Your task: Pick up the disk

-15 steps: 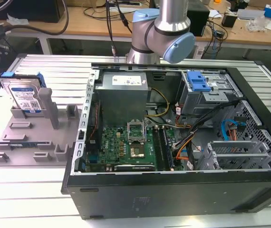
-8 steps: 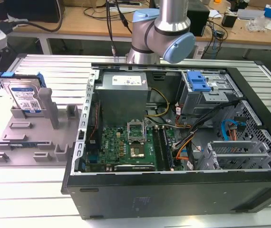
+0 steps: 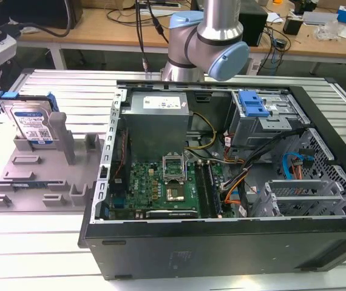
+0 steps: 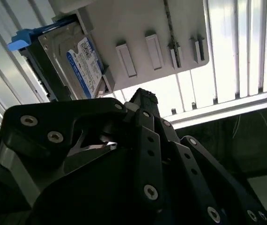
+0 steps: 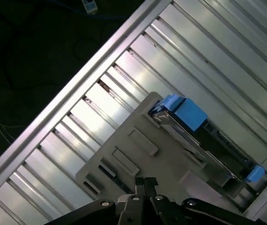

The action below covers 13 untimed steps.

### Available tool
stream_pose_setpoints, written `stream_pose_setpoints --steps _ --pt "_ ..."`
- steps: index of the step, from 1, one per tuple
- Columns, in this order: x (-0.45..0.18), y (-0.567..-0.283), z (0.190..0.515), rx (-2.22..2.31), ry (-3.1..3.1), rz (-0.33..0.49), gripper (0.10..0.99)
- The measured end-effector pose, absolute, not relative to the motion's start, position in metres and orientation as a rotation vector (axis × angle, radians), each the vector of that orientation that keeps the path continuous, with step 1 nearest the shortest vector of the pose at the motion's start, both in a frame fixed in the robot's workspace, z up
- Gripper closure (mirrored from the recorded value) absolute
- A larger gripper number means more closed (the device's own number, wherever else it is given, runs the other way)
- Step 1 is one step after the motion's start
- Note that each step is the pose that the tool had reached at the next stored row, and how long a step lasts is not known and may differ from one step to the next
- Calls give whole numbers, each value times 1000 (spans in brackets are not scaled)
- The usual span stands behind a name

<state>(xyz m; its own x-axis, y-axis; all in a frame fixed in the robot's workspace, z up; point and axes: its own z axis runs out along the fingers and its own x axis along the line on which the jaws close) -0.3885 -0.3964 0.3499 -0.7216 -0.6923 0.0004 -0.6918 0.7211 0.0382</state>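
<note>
Jaws of our gripper (image 5: 146, 181) were pressed together on nothing; we saw the disk (image 4: 72, 58) upright in its grey holder tray (image 4: 138, 23) beyond the tips, untouched.

The exterior view looks down obliquely; both wrist views (probably from above) share the tray (image 4: 124, 23) (image 5: 124, 140).
</note>
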Motion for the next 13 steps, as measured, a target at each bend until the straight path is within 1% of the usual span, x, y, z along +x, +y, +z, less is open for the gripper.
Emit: stream_pose_setpoints --steps 2,4,5,6,7,8,9,13 --pt "-389 -396 350 1244 -2867 -54 788" --pt "-388 -396 349 1299 -2842 -54 788" --pt "-388 -396 349 1325 -2830 -54 729" --pt "-388 -396 349 1353 -2816 -53 729" --pt "-388 -396 349 1379 -2803 -53 608" --pt "-388 -396 349 1421 -2782 -53 608" --pt "-388 -396 349 1457 -2762 -52 545" --pt "-388 -396 349 1565 -2702 -50 545"
